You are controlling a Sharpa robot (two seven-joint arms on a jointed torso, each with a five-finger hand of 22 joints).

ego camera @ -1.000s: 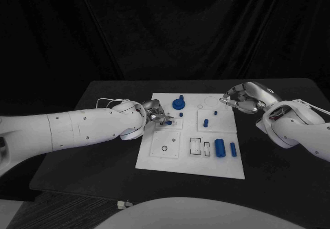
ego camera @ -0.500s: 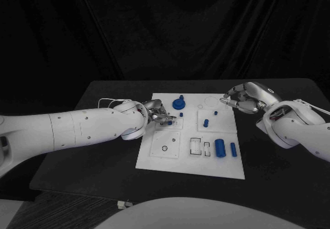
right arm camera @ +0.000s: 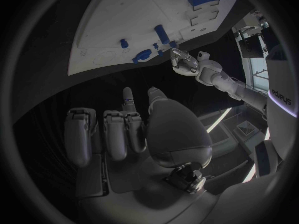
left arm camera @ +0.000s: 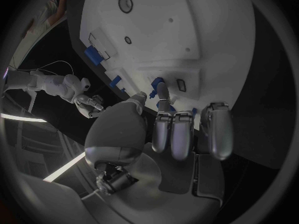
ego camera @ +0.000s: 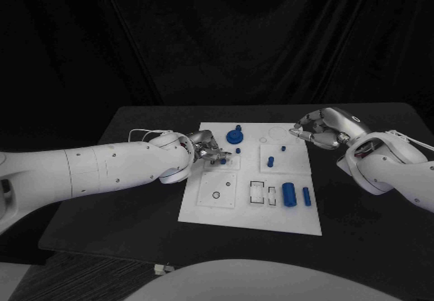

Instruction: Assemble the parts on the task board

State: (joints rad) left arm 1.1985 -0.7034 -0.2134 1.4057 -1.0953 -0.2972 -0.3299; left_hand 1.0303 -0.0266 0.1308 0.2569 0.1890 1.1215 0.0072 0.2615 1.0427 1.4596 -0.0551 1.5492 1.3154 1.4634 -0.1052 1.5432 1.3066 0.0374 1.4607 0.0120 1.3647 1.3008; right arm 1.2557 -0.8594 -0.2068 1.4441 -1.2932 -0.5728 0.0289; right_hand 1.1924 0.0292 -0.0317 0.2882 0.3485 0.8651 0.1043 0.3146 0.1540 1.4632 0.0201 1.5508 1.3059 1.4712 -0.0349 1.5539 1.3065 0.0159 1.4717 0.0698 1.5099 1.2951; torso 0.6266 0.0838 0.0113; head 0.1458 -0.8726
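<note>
Task board: lying mid-bench, blue parts resting on it.
Left hand: nearer; fingertips pinching a small blue piece over the board's left side.
Right hand: hovering off the board's far right corner, fingers curling on nothing.

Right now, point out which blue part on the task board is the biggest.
The thick blue cylinder lying near the task board's front edge, beside a slimmer blue bar. The other blue parts are smaller.
</note>
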